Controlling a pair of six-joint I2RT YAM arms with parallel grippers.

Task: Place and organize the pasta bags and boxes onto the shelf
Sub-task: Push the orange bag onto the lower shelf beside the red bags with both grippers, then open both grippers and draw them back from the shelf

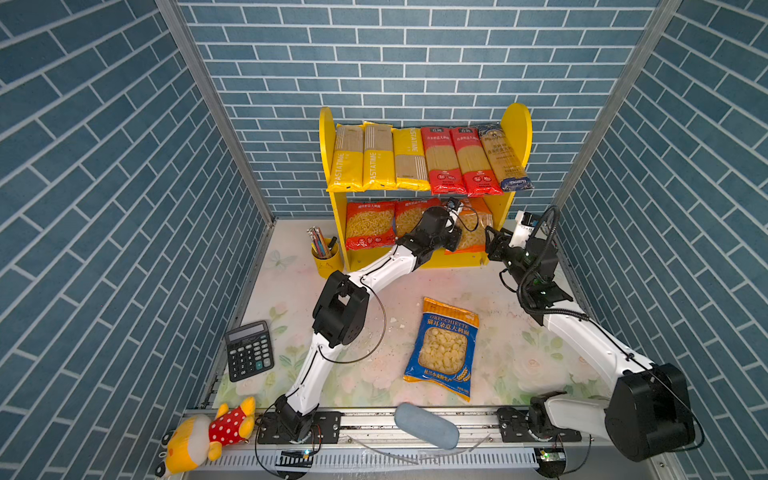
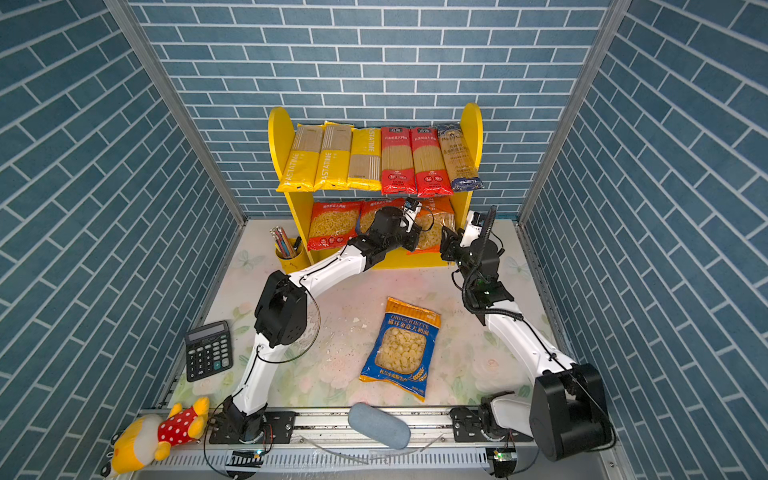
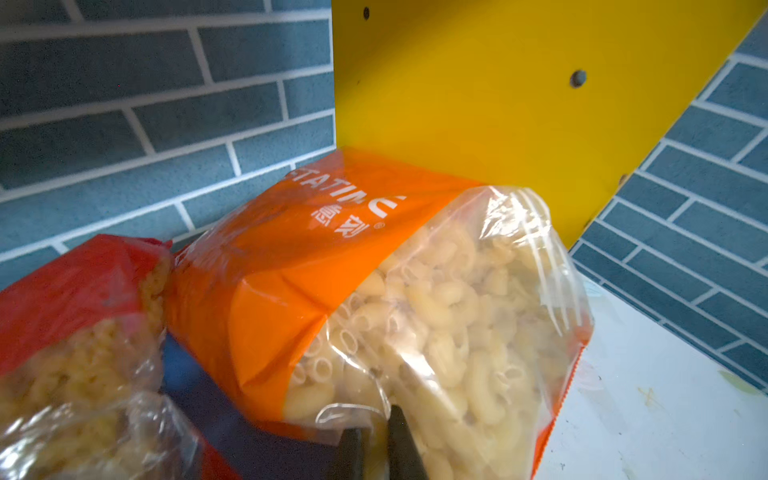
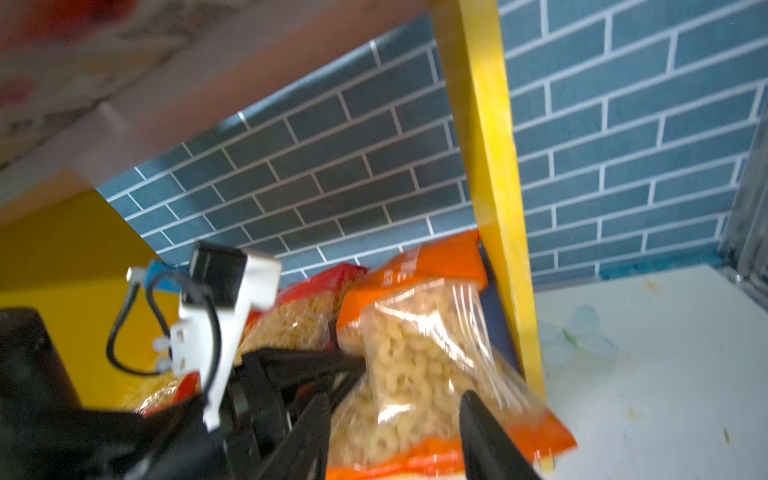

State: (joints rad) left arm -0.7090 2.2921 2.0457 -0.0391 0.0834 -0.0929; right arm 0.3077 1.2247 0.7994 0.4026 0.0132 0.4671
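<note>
The left gripper (image 3: 376, 446) is clamped on the clear film of the orange macaroni bag (image 3: 415, 299), set on the lower tier of the shelf (image 1: 517, 124). The right gripper (image 4: 397, 399) is spread wide around it. If tugged, the bag could be toppled out or torn.

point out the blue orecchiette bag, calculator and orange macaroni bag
blue orecchiette bag (image 1: 442, 351), in a top view, clear window
calculator (image 1: 251, 357), in a top view, keypad
orange macaroni bag (image 3: 324, 249), left wrist view, orange band
</note>
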